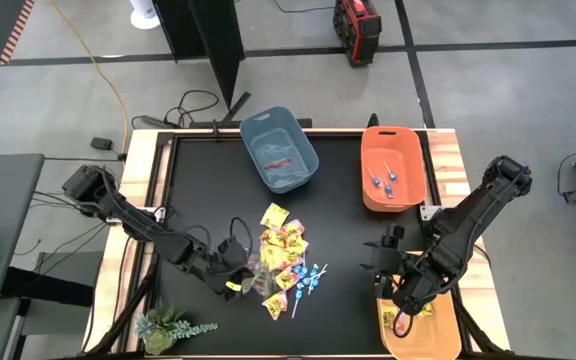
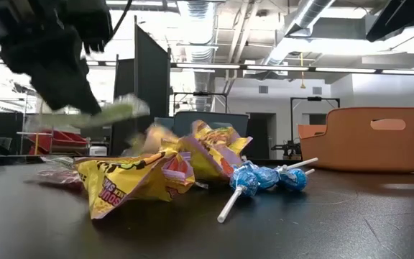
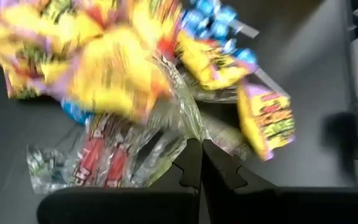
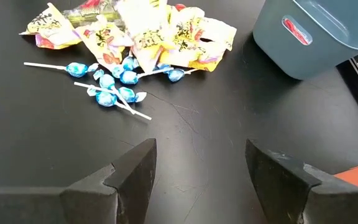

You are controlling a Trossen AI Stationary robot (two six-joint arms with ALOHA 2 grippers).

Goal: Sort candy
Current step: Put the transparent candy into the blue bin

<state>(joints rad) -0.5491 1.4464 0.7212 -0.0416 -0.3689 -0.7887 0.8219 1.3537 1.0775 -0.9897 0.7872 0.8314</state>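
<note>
The candy pile [image 1: 283,260] lies mid-table: yellow packets with red print [image 2: 131,176] and blue-wrapped lollipops [image 2: 264,176] on white sticks. At the pile's left edge, my left gripper [image 3: 196,155] is shut on a slim clear-wrapped stick [image 2: 110,111]. Other clear-wrapped sticks with red print [image 3: 101,158] lie on the table under it. My right gripper [image 4: 201,165] hangs open over bare table to the right of the pile, with nothing between its fingers. My left gripper pinches the clear wrapper's crinkled end [image 3: 188,127] between its two fingertips. The fingers slant down at it from the table's left side. The stick juts out of the gripper about level, lifted clear of the table and the pile.
A blue-grey bin [image 1: 280,150] at the far middle holds a red-printed sweet. An orange bin [image 1: 393,168] at the far right holds blue lollipops. A yellow-orange bin [image 1: 423,325] sits at the near right under the right arm. A small plant [image 1: 168,325] stands at the near left.
</note>
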